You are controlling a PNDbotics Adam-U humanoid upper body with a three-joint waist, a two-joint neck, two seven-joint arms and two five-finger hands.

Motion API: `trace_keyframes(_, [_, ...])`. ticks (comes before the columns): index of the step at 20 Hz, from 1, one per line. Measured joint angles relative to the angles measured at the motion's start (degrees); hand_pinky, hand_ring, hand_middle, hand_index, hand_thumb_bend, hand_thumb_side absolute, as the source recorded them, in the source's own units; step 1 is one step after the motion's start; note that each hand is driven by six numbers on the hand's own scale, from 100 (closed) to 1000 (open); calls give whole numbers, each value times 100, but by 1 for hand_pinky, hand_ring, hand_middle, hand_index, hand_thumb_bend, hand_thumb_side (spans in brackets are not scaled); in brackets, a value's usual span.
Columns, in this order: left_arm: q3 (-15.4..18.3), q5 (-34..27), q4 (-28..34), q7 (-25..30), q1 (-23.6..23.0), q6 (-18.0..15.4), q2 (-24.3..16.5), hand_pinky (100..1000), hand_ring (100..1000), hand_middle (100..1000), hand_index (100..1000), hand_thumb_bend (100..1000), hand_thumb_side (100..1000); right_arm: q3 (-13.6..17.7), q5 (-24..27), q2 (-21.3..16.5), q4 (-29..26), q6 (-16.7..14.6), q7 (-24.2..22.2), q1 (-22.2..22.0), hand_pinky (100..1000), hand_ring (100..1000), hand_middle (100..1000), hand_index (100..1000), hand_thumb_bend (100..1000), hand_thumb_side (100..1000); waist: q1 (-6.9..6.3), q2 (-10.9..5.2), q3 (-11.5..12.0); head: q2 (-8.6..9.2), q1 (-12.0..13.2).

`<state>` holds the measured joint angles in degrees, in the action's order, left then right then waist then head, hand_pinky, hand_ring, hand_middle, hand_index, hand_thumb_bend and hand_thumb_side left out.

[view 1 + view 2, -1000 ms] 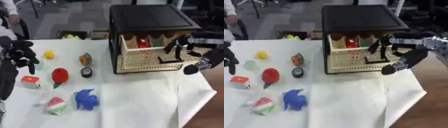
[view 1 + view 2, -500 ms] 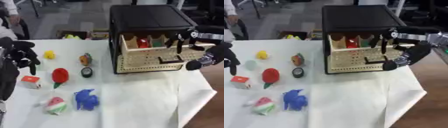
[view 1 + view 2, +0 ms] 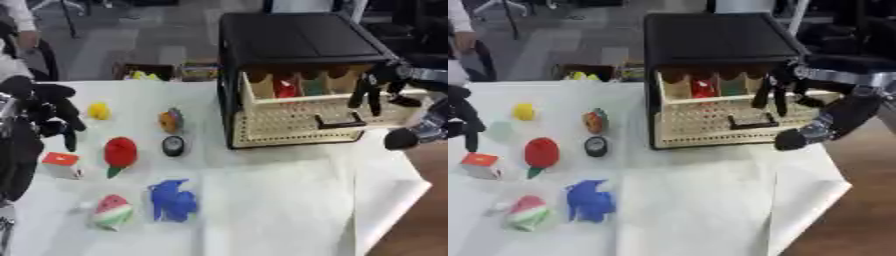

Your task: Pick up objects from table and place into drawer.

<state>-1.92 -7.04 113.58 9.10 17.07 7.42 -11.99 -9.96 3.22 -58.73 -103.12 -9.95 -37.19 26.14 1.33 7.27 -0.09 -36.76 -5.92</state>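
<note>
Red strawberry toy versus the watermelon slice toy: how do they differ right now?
The red strawberry toy is solid red with a green tip; the watermelon slice toy is pink-red with a green and white rind. The strawberry lies nearer the drawer, the watermelon nearer the table's front edge. Both lie on the white cloth, untouched.

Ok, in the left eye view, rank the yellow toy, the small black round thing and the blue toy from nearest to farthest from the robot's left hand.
From the left hand:
1. Yellow toy, just to its right.
2. Small black round thing, mid-table, near the drawer unit.
3. Blue toy, toward the table's near edge.
</note>
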Motion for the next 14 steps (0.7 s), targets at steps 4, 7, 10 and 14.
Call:
trace_keyframes(4, [1,0,0,6,-19,7,0,267,453,458,667,100,937,-66,143,-49,-82,158,-297,-150,100,484,614,736,640,633,21,-7,-61,-2,29])
trace_keyframes(7, [2,0,0,26,-26,23,0,268,453,458,667,100,937,-160,222,-49,-85,291,-595,-200,100,497,632,778,609,572,20,-9,-66,-2,29])
trace_keyframes(10, [4,0,0,35,-36,26,0,268,454,458,667,100,938,-268,287,-34,-75,446,-933,-201,100,510,659,811,586,535,19,-9,-64,-2,29])
trace_keyframes(14, [8,0,0,53,-42,30,0,269,454,459,667,100,940,-365,298,66,-28,670,-1281,-201,100,516,677,837,556,482,8,-9,-62,-4,27])
